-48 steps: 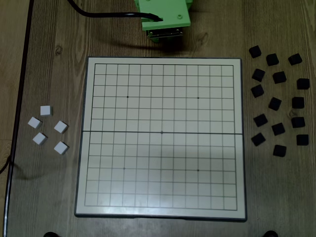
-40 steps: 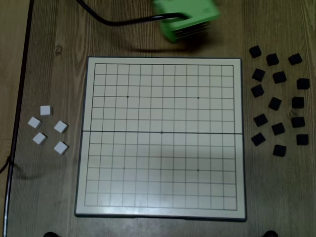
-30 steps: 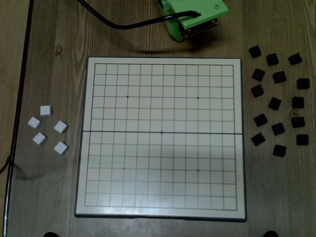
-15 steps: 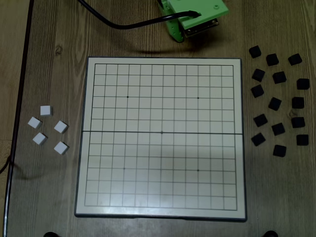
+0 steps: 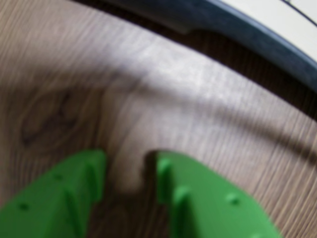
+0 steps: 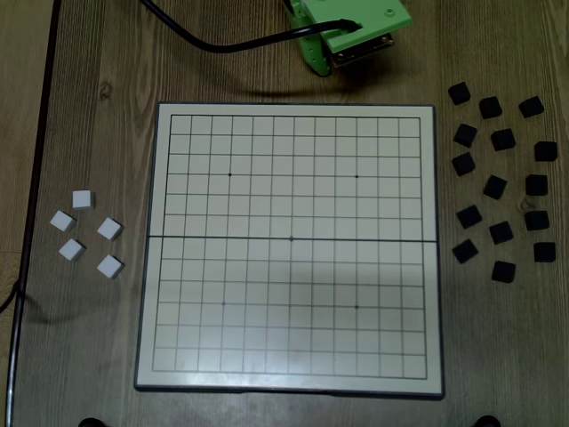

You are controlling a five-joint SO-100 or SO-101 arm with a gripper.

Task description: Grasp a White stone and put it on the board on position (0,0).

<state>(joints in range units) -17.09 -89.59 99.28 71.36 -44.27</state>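
Several white stones (image 6: pixel 108 228) lie in a loose cluster on the wooden table, left of the board (image 6: pixel 293 110) in the fixed view. The board's central dot (image 6: pixel 292 238) sits on the middle seam and nothing lies on the grid. My green arm (image 6: pixel 348 34) is at the top edge, just beyond the board's far rim. In the wrist view my gripper (image 5: pixel 126 159) has its two green fingers (image 5: pixel 74 193) apart with only bare wood between them. The board's dark rim (image 5: pixel 247 29) curves across the top right. No white stone shows in the wrist view.
Several black square tiles (image 6: pixel 496 188) are scattered on the table right of the board. A black cable (image 6: pixel 222 44) runs from the arm toward the top left. A dark table edge strip (image 6: pixel 40 160) runs down the far left.
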